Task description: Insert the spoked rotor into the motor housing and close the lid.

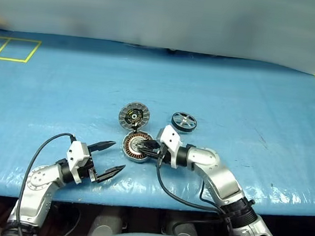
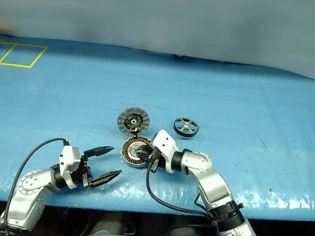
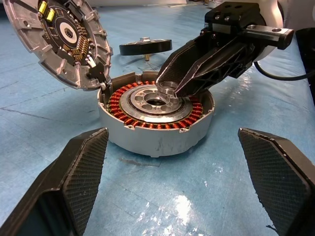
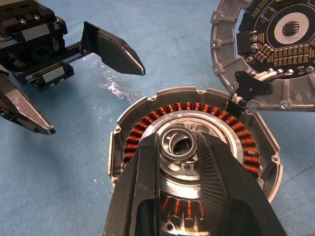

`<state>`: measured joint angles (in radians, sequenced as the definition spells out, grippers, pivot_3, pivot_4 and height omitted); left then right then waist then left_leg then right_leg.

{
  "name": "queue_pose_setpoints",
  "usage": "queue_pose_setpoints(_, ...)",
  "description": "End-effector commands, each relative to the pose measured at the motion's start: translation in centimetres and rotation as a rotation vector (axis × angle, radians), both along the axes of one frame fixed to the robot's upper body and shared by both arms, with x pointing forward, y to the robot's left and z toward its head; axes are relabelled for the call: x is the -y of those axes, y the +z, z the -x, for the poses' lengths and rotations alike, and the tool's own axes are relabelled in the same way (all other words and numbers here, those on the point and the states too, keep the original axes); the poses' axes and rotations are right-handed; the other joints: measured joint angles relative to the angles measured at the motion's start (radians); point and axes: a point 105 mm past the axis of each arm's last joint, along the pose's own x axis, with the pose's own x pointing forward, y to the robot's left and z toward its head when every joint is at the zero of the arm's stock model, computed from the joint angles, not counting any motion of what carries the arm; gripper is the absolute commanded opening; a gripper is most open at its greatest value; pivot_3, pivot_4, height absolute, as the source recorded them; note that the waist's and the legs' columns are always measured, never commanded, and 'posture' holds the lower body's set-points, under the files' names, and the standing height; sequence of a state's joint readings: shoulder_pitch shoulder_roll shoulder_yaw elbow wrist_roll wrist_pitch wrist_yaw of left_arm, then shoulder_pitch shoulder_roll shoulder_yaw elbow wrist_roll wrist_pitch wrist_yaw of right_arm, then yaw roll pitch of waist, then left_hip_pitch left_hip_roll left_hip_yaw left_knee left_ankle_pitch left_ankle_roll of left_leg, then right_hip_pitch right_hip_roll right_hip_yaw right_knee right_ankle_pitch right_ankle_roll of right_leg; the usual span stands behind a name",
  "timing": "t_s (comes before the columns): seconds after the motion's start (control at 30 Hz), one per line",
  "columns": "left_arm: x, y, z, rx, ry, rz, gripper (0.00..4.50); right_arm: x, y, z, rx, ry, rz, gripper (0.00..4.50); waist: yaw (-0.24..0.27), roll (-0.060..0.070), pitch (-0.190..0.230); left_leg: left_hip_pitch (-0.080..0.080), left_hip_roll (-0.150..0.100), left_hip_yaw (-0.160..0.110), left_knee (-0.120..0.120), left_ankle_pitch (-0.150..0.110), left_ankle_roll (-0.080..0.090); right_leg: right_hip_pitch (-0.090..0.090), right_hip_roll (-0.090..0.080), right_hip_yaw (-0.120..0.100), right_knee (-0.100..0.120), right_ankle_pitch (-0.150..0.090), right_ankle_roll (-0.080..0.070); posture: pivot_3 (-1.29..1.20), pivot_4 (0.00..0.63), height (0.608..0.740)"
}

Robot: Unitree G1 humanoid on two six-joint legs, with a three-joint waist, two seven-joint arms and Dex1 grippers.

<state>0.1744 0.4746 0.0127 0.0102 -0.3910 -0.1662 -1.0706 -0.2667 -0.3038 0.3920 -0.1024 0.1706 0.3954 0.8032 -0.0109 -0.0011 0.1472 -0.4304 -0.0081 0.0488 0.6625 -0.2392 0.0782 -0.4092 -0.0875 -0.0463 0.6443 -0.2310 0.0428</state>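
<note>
On the blue table cover, near its front edge, the motor housing lies open with its copper windings showing around a pale centre. Its lid is joined to the housing at the far rim and is tilted up and back, its dark face with green-yellow marks in view. Beyond and to the right of the housing, apart from it, the spoked rotor lies flat on the cover, nothing holding it. Reaching in from the right, the right gripper hangs over the middle of the housing, its two black fingers closed on a small silvery ring just above the centre hole, so the opening is occupied by the gripper and that ring. Left of the housing, the left gripper hovers low with its fingers spread wide and holding nothing, pointing toward the housing. Yellow tape lines mark a square at the far left corner.
</note>
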Motion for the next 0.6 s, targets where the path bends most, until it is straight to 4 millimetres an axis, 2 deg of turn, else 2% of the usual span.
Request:
queue_pose_setpoints(0.03, 0.08, 0.29, -0.1, 0.029, -0.005, -0.009, 4.5, -0.62, 0.83, -0.29, 0.042, 0.018, -0.017, 0.7, 0.0, 0.0, 0.0, 0.0, 0.0, 0.0, 0.0, 0.0, 0.0, 0.0, 0.0, 0.0, 0.0, 0.0, 0.0, 0.0, 0.15, 0.74)
queue_pose_setpoints(0.6, -0.01, -0.05, 0.0, 0.021, 0.019, -0.008, 4.5, -0.18, 0.14, -1.06, 0.032, -0.019, 0.015, 0.7, -0.001, 0.0, 0.0, 0.0, 0.0, 0.0, 0.0, 0.0, 0.0, 0.0, 0.0, 0.0, 0.0, 0.0, 0.0, 0.0, 0.15, 0.74)
